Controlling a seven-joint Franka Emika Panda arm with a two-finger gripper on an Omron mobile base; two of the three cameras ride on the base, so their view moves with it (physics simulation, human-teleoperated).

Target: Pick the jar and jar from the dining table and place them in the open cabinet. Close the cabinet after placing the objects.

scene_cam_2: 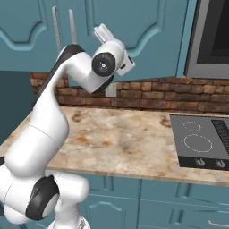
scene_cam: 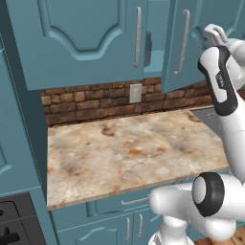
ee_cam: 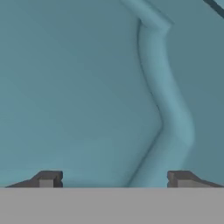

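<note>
- Hand view has the gripper (ee_cam: 113, 179) right up against a teal panel of the cabinet (scene_cam: 86, 43). Both fingertips sit far apart with nothing between them, so the jaws are wide open and empty.
- From the left base view, the cabinet hangs on the wall above a stone counter (scene_cam: 129, 153), and its right-hand door (scene_cam: 170, 28) is swung out a bit. There's a narrow gap next to it showing the inside.
- Something dark sits in that gap, but it's too thin a slice to tell what it is.
- Looks-wise the cabinet is tall and teal-blue, with arched raised moulding on the doors. Each door has a long silver bar handle (scene_cam: 183, 43) running vertically near the meeting edge.
- Handling guess: a door like that is stiff and swings on hinges, so it shouldn't need squeezing at all. It's smooth painted stuff and probably slippery to pinch anyway.
- Best bet is probably a flat push on the panel near the handle side, far from the hinges, for leverage. Hooking the bar handle would also work.
- Right base view shows the hand raised to the cabinet front, well above the counter and off to the side of the cooktop (scene_cam_2: 201, 143).
</note>
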